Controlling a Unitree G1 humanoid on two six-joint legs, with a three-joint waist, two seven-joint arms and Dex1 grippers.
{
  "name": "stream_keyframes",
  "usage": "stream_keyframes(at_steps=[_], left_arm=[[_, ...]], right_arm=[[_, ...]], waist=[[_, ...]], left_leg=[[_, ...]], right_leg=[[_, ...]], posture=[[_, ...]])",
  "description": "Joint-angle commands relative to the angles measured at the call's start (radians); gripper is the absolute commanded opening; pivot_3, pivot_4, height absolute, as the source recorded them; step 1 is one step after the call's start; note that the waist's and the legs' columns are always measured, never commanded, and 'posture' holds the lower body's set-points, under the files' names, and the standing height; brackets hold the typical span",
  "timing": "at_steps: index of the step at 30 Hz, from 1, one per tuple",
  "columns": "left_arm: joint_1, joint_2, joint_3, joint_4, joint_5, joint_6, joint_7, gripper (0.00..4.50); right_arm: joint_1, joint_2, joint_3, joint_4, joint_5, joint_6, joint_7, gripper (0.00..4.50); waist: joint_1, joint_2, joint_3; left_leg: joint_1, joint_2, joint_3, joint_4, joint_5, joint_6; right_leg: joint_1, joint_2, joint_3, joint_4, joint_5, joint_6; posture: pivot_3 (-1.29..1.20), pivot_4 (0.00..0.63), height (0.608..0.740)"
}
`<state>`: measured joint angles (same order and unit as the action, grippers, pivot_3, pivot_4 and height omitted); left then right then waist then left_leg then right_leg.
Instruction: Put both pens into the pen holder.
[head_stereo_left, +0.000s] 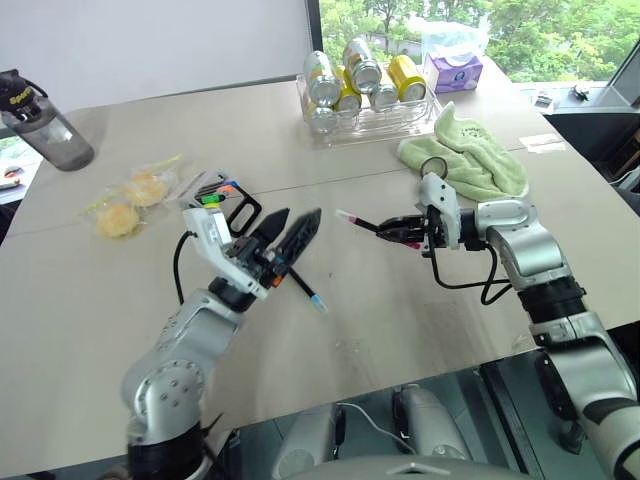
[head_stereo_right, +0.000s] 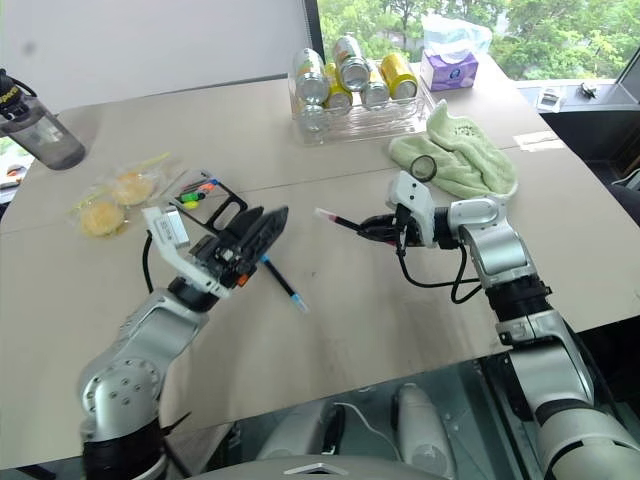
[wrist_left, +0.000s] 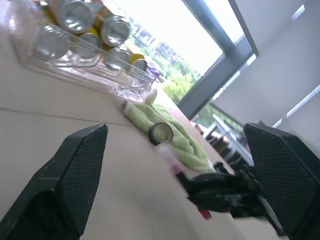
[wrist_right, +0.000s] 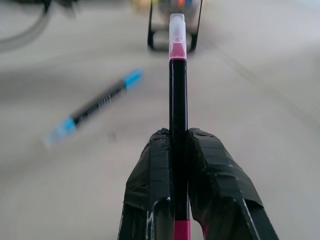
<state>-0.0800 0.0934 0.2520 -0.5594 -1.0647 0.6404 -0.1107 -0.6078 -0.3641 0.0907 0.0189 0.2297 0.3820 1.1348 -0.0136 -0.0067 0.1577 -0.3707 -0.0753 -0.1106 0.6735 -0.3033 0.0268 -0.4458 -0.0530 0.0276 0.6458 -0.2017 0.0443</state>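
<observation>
My right gripper (head_stereo_left: 393, 231) is shut on the pink-capped pen (head_stereo_left: 358, 220) and holds it above the table, its clear end pointing toward my left arm. In the right wrist view the pen (wrist_right: 177, 95) runs straight out from between the closed fingers (wrist_right: 152, 170). The blue-capped pen (head_stereo_left: 306, 289) lies flat on the table just below my left gripper (head_stereo_left: 297, 222), which hovers open with nothing in it. The pen holder (head_stereo_left: 226, 198), dark with colourful marker ends inside, stands on the table behind the left gripper, partly hidden by it.
A clear tray of drink cans (head_stereo_left: 365, 118) stands at the back, with a green towel (head_stereo_left: 470, 160) to its right and a purple tissue pack (head_stereo_left: 455, 70) behind. Bagged yellow snacks (head_stereo_left: 128, 202) and a dark water bottle (head_stereo_left: 45, 125) sit at the left.
</observation>
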Motion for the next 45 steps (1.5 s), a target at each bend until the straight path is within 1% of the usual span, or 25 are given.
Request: stream_keyframes(at_steps=[1, 5, 10, 13, 14, 15, 16, 19, 20, 21, 22, 23, 24, 25, 29, 30, 31, 32, 33, 34, 37, 38, 39, 42, 45], left_arm=[[-0.024, -0.03, -0.033, -0.011, -0.055, -0.01, 0.038, 4.5], [-0.037, 0.01, -0.068, 0.009, -0.054, 0.016, -0.006, 4.5], [-0.016, 0.091, -0.118, 0.001, -0.046, 0.055, -0.076, 4.5], [-0.005, 0.104, -0.137, 0.004, -0.031, 0.045, -0.091, 4.5], [-0.006, 0.102, -0.14, 0.006, -0.028, 0.038, -0.093, 4.08], [-0.008, 0.1, -0.142, 0.008, -0.023, 0.03, -0.097, 3.97], [-0.009, 0.1, -0.144, 0.009, -0.019, 0.024, -0.101, 3.73], [-0.014, 0.094, -0.145, 0.013, -0.008, 0.002, -0.108, 2.44], [-0.015, 0.094, -0.146, 0.014, -0.006, -0.003, -0.111, 1.81], [-0.017, 0.094, -0.145, 0.012, -0.008, -0.006, -0.115, 1.47], [-0.019, 0.096, -0.146, 0.009, -0.009, -0.008, -0.121, 1.4], [-0.019, 0.097, -0.147, 0.007, -0.011, -0.009, -0.125, 0.73], [-0.02, 0.096, -0.147, 0.005, -0.013, -0.011, -0.127, 0.44], [-0.021, 0.096, -0.148, 0.006, -0.013, -0.013, -0.128, 0.01], [-0.024, 0.097, -0.151, 0.009, -0.003, -0.022, -0.138, 0.01], [-0.024, 0.097, -0.151, 0.01, -0.001, -0.024, -0.139, 0.0], [-0.024, 0.097, -0.151, 0.011, 0.003, -0.028, -0.141, 0.0], [-0.025, 0.097, -0.151, 0.013, 0.008, -0.034, -0.143, 0.0], [-0.025, 0.098, -0.15, 0.015, 0.015, -0.04, -0.146, 0.0], [-0.025, 0.099, -0.151, 0.017, 0.021, -0.045, -0.148, 0.0], [-0.027, 0.097, -0.153, 0.021, 0.043, -0.064, -0.154, 0.0], [-0.028, 0.097, -0.154, 0.023, 0.048, -0.069, -0.156, 0.0], [-0.028, 0.096, -0.155, 0.024, 0.053, -0.073, -0.157, 0.0], [-0.026, 0.096, -0.155, 0.026, 0.066, -0.083, -0.163, 0.0], [-0.03, 0.116, -0.159, 0.024, 0.131, -0.112, -0.172, 0.0]], right_arm=[[0.048, 0.03, -0.024, -0.173, 0.107, 0.057, -0.051, 0.05], [0.08, 0.079, 0.012, -0.271, 0.15, 0.087, -0.113, 0.05], [0.083, 0.076, 0.047, -0.298, 0.163, 0.094, -0.137, 0.05], [0.079, 0.066, 0.061, -0.302, 0.17, 0.093, -0.139, 0.05], [0.079, 0.061, 0.065, -0.302, 0.172, 0.092, -0.139, 0.0], [0.079, 0.056, 0.067, -0.299, 0.172, 0.09, -0.138, 0.0], [0.08, 0.052, 0.069, -0.297, 0.173, 0.088, -0.138, 0.0], [0.082, 0.041, 0.076, -0.289, 0.17, 0.08, -0.14, 0.0], [0.083, 0.037, 0.079, -0.287, 0.169, 0.078, -0.141, 0.0], [0.084, 0.033, 0.081, -0.284, 0.165, 0.075, -0.142, 0.0], [0.086, 0.029, 0.085, -0.281, 0.162, 0.071, -0.142, 0.0], [0.087, 0.026, 0.088, -0.278, 0.159, 0.068, -0.143, 0.0], [0.088, 0.023, 0.091, -0.276, 0.157, 0.064, -0.144, 0.0], [0.087, 0.02, 0.093, -0.272, 0.156, 0.06, -0.144, 0.0], [0.081, -0.004, 0.104, -0.268, 0.144, 0.074, -0.148, 0.0], [0.081, -0.009, 0.106, -0.266, 0.142, 0.072, -0.149, 0.96], [0.081, -0.014, 0.106, -0.265, 0.143, 0.073, -0.15, 1.24], [0.082, -0.018, 0.106, -0.264, 0.143, 0.073, -0.151, 1.72], [0.082, -0.022, 0.106, -0.264, 0.144, 0.076, -0.155, 1.98], [0.083, -0.024, 0.105, -0.264, 0.146, 0.082, -0.159, 2.54], [0.086, -0.034, 0.103, -0.277, 0.168, 0.151, -0.176, 3.82], [0.086, -0.033, 0.099, -0.282, 0.179, 0.176, -0.182, 4.37], [0.087, -0.034, 0.092, -0.29, 0.198, 0.213, -0.187, 4.45], [0.09, -0.049, 0.077, -0.311, 0.252, 0.289, -0.182, 4.45], [0.104, -0.087, 0.058, -0.304, 0.245, 0.277, -0.185, 4.45]], waist=[[0.001, 0.0, 0.0], [0.0, 0.0, 0.0], [0.0, 0.0, 0.0], [0.001, 0.0, 0.0], [0.001, 0.0, 0.0], [0.001, 0.0, 0.0], [0.001, 0.0, 0.0], [0.0, 0.0, 0.0], [0.0, 0.0, 0.0], [0.001, 0.0, 0.0], [0.001, 0.0, 0.0], [0.001, 0.0, 0.0], [0.001, 0.0, 0.0], [0.001, 0.0, 0.0], [0.001, 0.0, 0.0], [0.001, 0.0, 0.0], [0.001, 0.0, 0.0], [0.001, 0.0, 0.0], [0.001, 0.0, 0.0], [0.001, 0.0, 0.0], [0.001, 0.0, 0.0], [0.001, 0.0, 0.0], [0.001, 0.0, 0.0], [0.002, 0.0, 0.0], [0.003, 0.0, 0.0]], left_leg=[[0.0, 0.0, 0.0, 0.0, 0.0, 0.0], [0.0, 0.0, 0.001, 0.002, 0.0, 0.0], [0.001, 0.0, 0.001, 0.002, 0.0, 0.0], [0.001, -0.001, 0.001, 0.002, 0.0, 0.0], [0.001, -0.001, 0.001, 0.002, 0.0, 0.0], [0.001, -0.001, 0.001, 0.002, 0.0, 0.0], [0.001, -0.001, 0.001, 0.002, 0.0, 0.0], [0.001, -0.001, 0.001, 0.002, 0.0, 0.0], [0.001, -0.001, 0.001, 0.002, 0.0, 0.0], [0.001, -0.001, 0.001, 0.002, 0.0, 0.0], [0.001, -0.001, 0.001, 0.002, 0.0, 0.0], [0.001, -0.001, 0.001, 0.002, 0.0, 0.0], [0.001, -0.001, 0.001, 0.002, 0.0, 0.0], [0.001, -0.001, 0.001, 0.002, 0.0, 0.0], [0.001, -0.001, 0.001, 0.002, 0.0, 0.0], [0.001, -0.001, 0.001, 0.002, 0.0, 0.0], [0.001, -0.001, 0.001, 0.002, 0.0, 0.0], [0.001, -0.001, 0.001, 0.002, 0.0, 0.0], [0.001, 0.0, 0.001, 0.002, 0.0, 0.0], [0.001, 0.0, 0.001, 0.002, 0.0, 0.0], [0.001, 0.0, 0.001, 0.002, 0.0, 0.0], [0.001, 0.0, 0.001, 0.002, 0.0, 0.0], [0.001, 0.0, 0.001, 0.002, 0.0, 0.0], [0.001, 0.0, 0.001, 0.002, 0.0, 0.0], [0.0, 0.0, 0.001, 0.002, 0.0, 0.0]], right_leg=[[0.0, 0.0, 0.0, 0.0, 0.0, 0.0], [0.0, 0.001, 0.0, 0.002, 0.0, 0.0], [0.0, 0.001, 0.0, 0.002, 0.0, 0.0], [0.0, 0.001, 0.001, 0.002, 0.0, 0.0], [0.0, 0.001, 0.0, 0.002, 0.0, 0.0], [0.0, 0.001, 0.0, 0.002, 0.0, 0.0], [0.0, 0.001, 0.0, 0.002, 0.0, 0.0], [0.0, 0.001, 0.0, 0.002, 0.0, 0.0], [0.0, 0.001, 0.001, 0.002, 0.0, 0.0], [0.0, 0.001, 0.001, 0.002, 0.0, 0.0], [0.0, 0.001, 0.0, 0.002, 0.0, 0.0], [0.0, 0.001, 0.0, 0.002, 0.0, 0.0], [0.0, 0.001, 0.001, 0.002, 0.0, 0.0], [0.0, 0.001, 0.001, 0.002, 0.0, 0.0], [0.0, 0.001, 0.001, 0.002, 0.0, 0.0], [0.0, 0.001, 0.001, 0.002, 0.0, 0.0], [0.0, 0.001, 0.001, 0.002, 0.0, 0.0], [0.0, 0.001, 0.001, 0.002, 0.0, 0.0], [0.0, 0.001, 0.0, 0.002, 0.0, 0.0], [0.0, 0.001, 0.0, 0.002, 0.0, 0.0], [0.0, 0.001, 0.001, 0.002, 0.0, 0.0], [0.0, 0.0, 0.001, 0.002, 0.0, 0.0], [0.0, 0.0, 0.001, 0.002, 0.0, 0.0], [0.0, 0.0, 0.001, 0.002, 0.0, 0.0], [0.0, 0.0, 0.0, 0.001, 0.0, 0.0]], posture=[[0.0, 0.15, 0.739], [0.0, 0.15, 0.739], [0.0, 0.15, 0.739], [0.0, 0.15, 0.739], [0.0, 0.15, 0.739], [0.0, 0.15, 0.739], [0.0, 0.15, 0.739], [0.0, 0.15, 0.739], [0.0, 0.15, 0.739], [0.0, 0.15, 0.739], [0.0, 0.15, 0.739], [0.0, 0.15, 0.739], [0.0, 0.15, 0.739], [0.0, 0.15, 0.739], [0.0, 0.15, 0.739], [0.0, 0.15, 0.739], [0.0, 0.15, 0.739], [0.0, 0.15, 0.739], [0.0, 0.15, 0.739], [0.0, 0.15, 0.739], [0.0, 0.15, 0.739], [0.0, 0.15, 0.739], [0.0, 0.15, 0.739], [0.0, 0.15, 0.739], [0.0, 0.15, 0.739]])
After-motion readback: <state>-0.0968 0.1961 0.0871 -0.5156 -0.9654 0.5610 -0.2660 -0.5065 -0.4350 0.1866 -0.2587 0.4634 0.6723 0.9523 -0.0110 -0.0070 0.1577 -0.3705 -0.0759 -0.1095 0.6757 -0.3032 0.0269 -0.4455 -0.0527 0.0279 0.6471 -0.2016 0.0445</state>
